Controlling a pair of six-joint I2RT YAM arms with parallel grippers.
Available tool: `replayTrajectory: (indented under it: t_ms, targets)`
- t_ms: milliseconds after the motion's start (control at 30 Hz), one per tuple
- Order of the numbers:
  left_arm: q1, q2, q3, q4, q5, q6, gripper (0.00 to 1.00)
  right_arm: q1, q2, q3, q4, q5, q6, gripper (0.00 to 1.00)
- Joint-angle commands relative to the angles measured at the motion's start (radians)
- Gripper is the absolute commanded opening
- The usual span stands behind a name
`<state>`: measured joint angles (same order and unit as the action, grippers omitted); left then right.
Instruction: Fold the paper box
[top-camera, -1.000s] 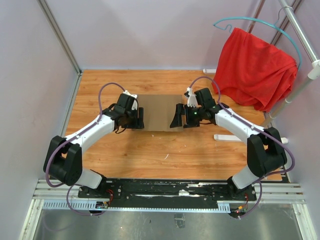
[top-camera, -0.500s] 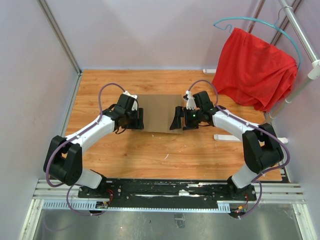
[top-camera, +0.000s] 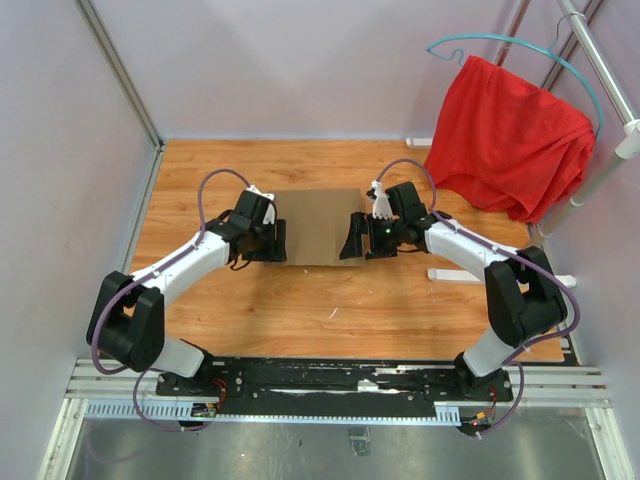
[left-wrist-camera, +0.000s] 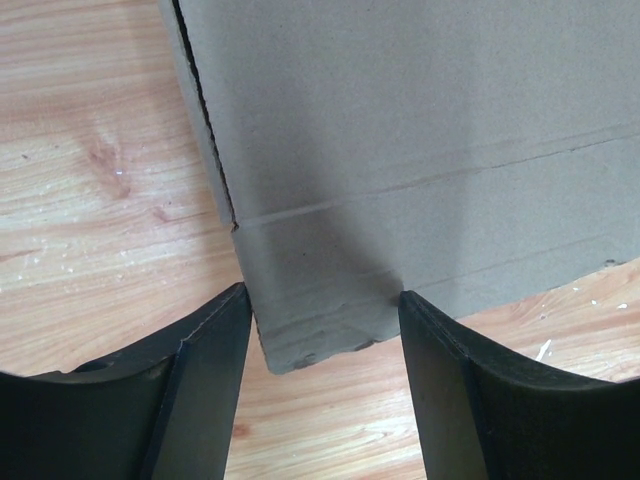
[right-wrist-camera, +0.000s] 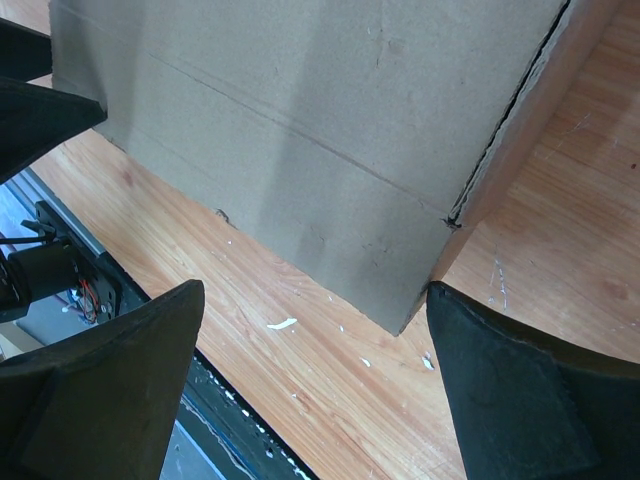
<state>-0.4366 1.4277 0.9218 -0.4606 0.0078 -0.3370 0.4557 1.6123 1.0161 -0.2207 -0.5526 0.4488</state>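
Top external: left fingers (top-camera: 281, 238) and right fingers (top-camera: 351, 238) parted, at opposite ends of the paper box (top-camera: 315, 225)

The plain brown paper box (top-camera: 315, 226) has its side walls up, creases showing.

Top camera looks down; both close wrist cameras share the paper box (top-camera: 315, 226).

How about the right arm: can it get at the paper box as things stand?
Likely yes: the right gripper stands open at the right end of the paper box, a corner lying between its fingers in the wrist view, nothing in between.
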Motion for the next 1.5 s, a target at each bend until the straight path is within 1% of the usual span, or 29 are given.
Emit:
replayTrajectory:
  t_ms: [0,133,200,367,467,567,700,900,1033,1367,1467]
  targets:
    - [-0.014,-0.025,0.028,-0.040,-0.031,0.010,0.65,0.003,-0.003,0.013,0.002,0.006,-0.011,0.93]
    - [-0.015,-0.010,0.060,-0.092,-0.089,0.000,0.64,0.003,-0.002,0.018,-0.008,0.012,-0.015,0.93]
    - [-0.014,-0.008,0.073,-0.103,-0.095,-0.001,0.63,0.003,0.000,0.019,-0.008,0.011,-0.014,0.93]
    - [-0.014,-0.012,0.053,-0.070,-0.051,-0.018,0.62,0.003,0.003,0.022,-0.001,0.002,-0.015,0.93]
    - [-0.014,-0.011,0.037,-0.060,-0.032,-0.023,0.59,0.003,0.004,0.024,-0.006,0.002,-0.020,0.93]
    - [-0.014,-0.015,0.020,-0.061,-0.026,-0.022,0.54,0.003,0.004,0.024,-0.017,0.009,-0.026,0.93]
    - [-0.014,-0.031,-0.004,-0.060,-0.018,-0.028,0.43,0.003,0.001,0.020,-0.031,0.028,-0.033,0.93]
    - [-0.015,-0.028,-0.039,-0.033,-0.010,-0.042,0.31,0.003,-0.001,0.016,-0.054,0.071,-0.047,0.90]
    - [-0.015,-0.007,-0.055,0.000,-0.012,-0.050,0.29,0.002,0.018,0.017,-0.056,0.075,-0.051,0.87]
    - [-0.014,0.062,-0.086,0.094,-0.054,-0.070,0.29,0.003,0.072,0.016,-0.010,0.106,-0.056,0.83]
    - [-0.014,0.086,-0.097,0.124,-0.061,-0.078,0.25,0.003,0.060,0.011,0.000,0.125,-0.061,0.82]
